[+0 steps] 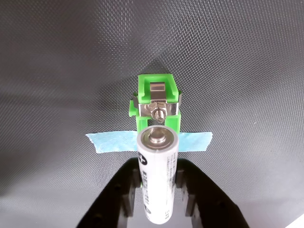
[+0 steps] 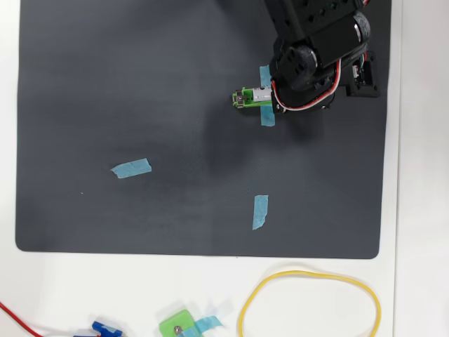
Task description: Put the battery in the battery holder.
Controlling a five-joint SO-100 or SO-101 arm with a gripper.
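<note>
Battery, a silver-white cylindrical cell, gripped over the holder.

In the wrist view, nearest the camera, the black two-finger gripper is clamped narrowly on the cell's sides, its long axis pointing straight away along the bright green plastic rectangular battery holder. The holder lies beneath the cell and reaches out past its capped end, lengthwise along the same line, lying on a blue tape strip that runs crosswise beneath it. The cell hangs above it, not yet seated, as I judge.
</note>
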